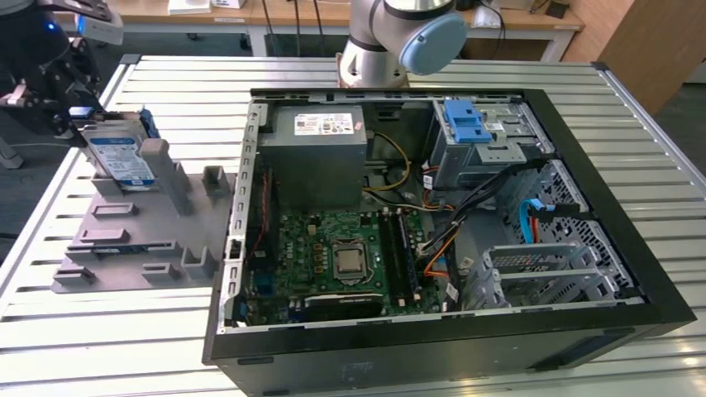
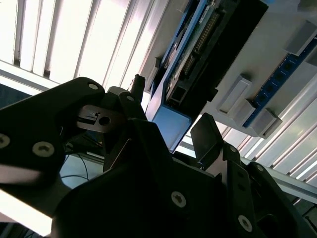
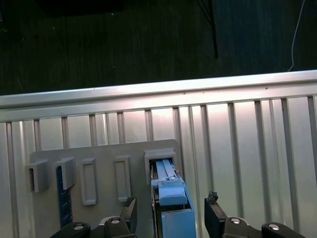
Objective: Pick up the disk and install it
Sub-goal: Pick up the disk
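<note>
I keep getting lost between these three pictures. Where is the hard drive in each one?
Exterior view: the hard drive stands on edge in the grey holder, at the exterior view's left.
First wrist view: its blue end sits in a slot of the holder, between the black fingers.
Second wrist view: it is seen edge-on, between those fingers.
Shared landmark: the grey holder.
</note>
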Motion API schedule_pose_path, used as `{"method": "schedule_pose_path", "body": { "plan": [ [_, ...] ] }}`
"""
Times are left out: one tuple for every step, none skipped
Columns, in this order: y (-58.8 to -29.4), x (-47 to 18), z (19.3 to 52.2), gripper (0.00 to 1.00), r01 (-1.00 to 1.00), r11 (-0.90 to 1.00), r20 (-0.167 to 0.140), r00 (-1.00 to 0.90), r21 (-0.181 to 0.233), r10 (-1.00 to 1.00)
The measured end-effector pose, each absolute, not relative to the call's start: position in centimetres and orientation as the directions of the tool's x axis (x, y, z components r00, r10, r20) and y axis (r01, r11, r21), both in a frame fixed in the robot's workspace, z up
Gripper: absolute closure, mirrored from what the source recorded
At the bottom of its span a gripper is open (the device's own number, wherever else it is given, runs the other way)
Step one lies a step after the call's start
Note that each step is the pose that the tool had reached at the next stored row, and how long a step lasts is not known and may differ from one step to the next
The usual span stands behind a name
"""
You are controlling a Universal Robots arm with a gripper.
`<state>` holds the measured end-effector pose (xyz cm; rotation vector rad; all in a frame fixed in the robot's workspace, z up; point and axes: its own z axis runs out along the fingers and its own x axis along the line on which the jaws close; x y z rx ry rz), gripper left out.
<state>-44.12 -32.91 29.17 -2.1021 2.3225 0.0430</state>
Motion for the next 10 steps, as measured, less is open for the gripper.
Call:
{"method": "schedule_pose_path", "body": {
  "plan": [
    [-32.91,-44.12,29.13,0.35,-0.995,0.099,-0.025,-0.1,0.015,-0.995],
    [-32.91,-44.12,29.1,0.35,-0.995,0.099,-0.025,-0.1,0.015,-0.995],
    [-32.91,-44.12,29.07,0.35,-0.995,0.099,-0.025,-0.1,0.015,-0.995],
    [-32.9,-44.12,29.05,0.35,-0.995,0.099,-0.025,-0.1,0.015,-0.995],
    [-32.9,-44.12,29.04,0.35,-0.995,0.099,-0.025,-0.1,0.015,-0.995],
    [-32.9,-44.12,29.02,0.37,-0.995,0.099,-0.025,-0.1,0.015,-0.995],
    [-32.9,-44.12,29.0,0.37,-0.995,0.099,-0.025,-0.1,0.014,-0.995],
    [-32.89,-44.12,28.99,0.44,-0.995,0.099,-0.025,-0.1,0.014,-0.995],
    [-32.89,-44.12,28.97,0.44,-0.995,0.099,-0.025,-0.1,0.014,-0.995],
    [-32.89,-44.12,28.94,0.44,-0.995,0.099,-0.025,-0.1,0.014,-0.995]
  ]
}}
